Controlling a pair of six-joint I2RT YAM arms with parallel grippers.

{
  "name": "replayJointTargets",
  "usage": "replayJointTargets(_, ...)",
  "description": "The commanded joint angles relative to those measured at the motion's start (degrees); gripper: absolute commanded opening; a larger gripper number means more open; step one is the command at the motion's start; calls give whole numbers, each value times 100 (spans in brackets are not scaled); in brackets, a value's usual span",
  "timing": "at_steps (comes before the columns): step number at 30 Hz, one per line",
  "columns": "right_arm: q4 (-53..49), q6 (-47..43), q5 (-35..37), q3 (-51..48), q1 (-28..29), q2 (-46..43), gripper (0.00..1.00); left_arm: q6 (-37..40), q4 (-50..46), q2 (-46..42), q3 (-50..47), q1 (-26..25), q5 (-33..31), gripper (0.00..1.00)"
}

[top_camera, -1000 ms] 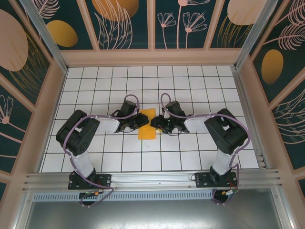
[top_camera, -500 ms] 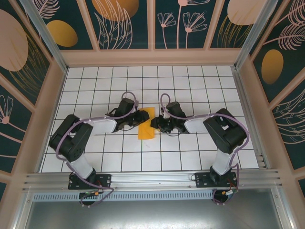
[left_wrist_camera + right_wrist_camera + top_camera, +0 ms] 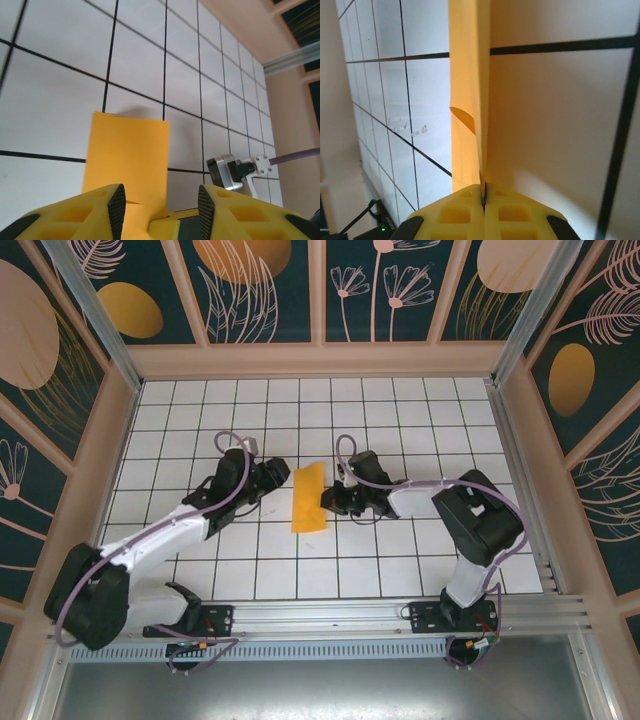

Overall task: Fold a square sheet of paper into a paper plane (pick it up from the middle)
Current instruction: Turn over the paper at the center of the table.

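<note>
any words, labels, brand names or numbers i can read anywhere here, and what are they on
None can be read.
The folded sheet of paper is plain orange-yellow.
The white grid table carries only black lines.
The wallpaper has only leaves, flowers and ovals.
The left arm and right arm show no legible marking.

White gridded table (image 3: 400, 570) boxed by dark leafy wallpaper (image 3: 400, 290)

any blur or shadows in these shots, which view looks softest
Top external: even light, sharp throughout. Left wrist: the orange paper is crisp, casting a soft shadow on the tiles past its far edge. Right wrist: softest, the close paper and the dark grid lines blur.
</note>
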Motion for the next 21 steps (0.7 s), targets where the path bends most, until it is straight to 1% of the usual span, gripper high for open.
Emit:
replayJointTargets(1, -1117, -692, 658, 465, -22, -760, 0, 10, -83, -663, -244, 47, -540, 47)
replayJointTargets(3, -1919, -1003, 1222, 723, -15, -1084, 0, 46, -35, -1088, -410, 48, -708, 49)
replayJointTargets(6, -3027, -1355, 2390, 1097, 13, -1539, 0, 38, 93, -1696, -712, 41, -946, 53)
replayJointTargets(8, -3752, -1508, 3373, 1404, 105, -1753, 0, 3, 271, -2059, -979, 46, -1085, 55)
replayJointTargets(10, -4421, -1497, 4493, 1723, 312, -1824, 0, -58, 373, -2353, -1203, 46, -1259, 59)
replayJointTargets(12, -5183, -1380, 5573, 2075, 562, -1729, 1, -98, 366, -2624, -1369, 46, -1479, 61)
replayJointTargets(13, -5632, -1211, 6175, 2295, 704, -1614, 1, -109, 340, -2751, -1444, 46, -1592, 63)
replayJointTargets(14, -6096, -1018, 6624, 2512, 832, -1453, 0, -130, 280, -2876, -1495, 44, -1737, 63)
replayJointTargets(16, -6727, -703, 7099, 2831, 1027, -1128, 1, -208, 87, -3095, -1537, 43, -1997, 64)
replayJointTargets(21, -7214, -523, 7088, 3277, 1476, -89, 1, -384, -489, -3607, -1590, 46, -2660, 65)
